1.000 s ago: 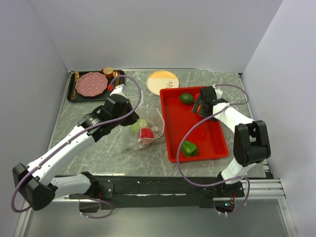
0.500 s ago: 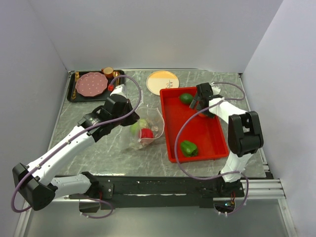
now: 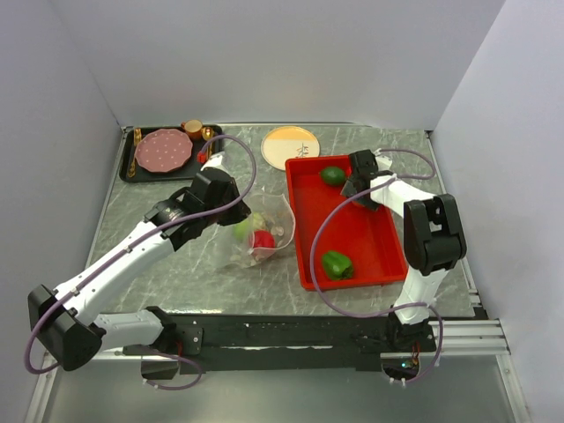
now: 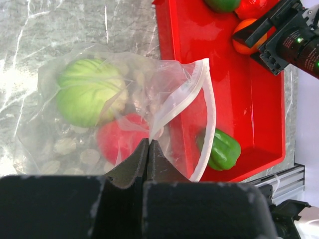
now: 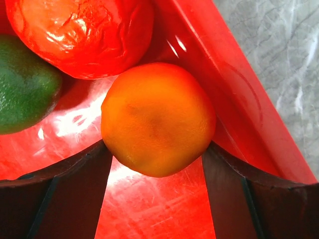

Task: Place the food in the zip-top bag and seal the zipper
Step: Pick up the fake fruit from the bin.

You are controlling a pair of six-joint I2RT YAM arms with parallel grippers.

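Observation:
The clear zip-top bag (image 3: 264,231) lies on the table left of the red tray (image 3: 370,231). It holds a light green cabbage (image 4: 87,97) and a red fruit (image 4: 118,138). My left gripper (image 4: 148,142) is shut on the bag's mouth edge at the whitish zipper (image 4: 209,109), holding the mouth open. My right gripper (image 5: 154,148) is closed low in the tray's far corner, its fingers (image 5: 65,189) gripping an orange fruit (image 5: 157,119). A red tomato (image 5: 79,35) and a dark green fruit (image 5: 22,94) lie beside it. A green pepper (image 3: 337,264) lies at the tray's near end.
A black tray (image 3: 132,172) at the far left holds a pink plate (image 3: 163,150) and a small cup (image 3: 192,129). A yellow plate (image 3: 290,145) sits behind the red tray. White walls close in the table on three sides.
My right gripper has moved further into the tray's far corner and lowered over the orange fruit. My left gripper has kept its hold on the bag and shifted slightly.

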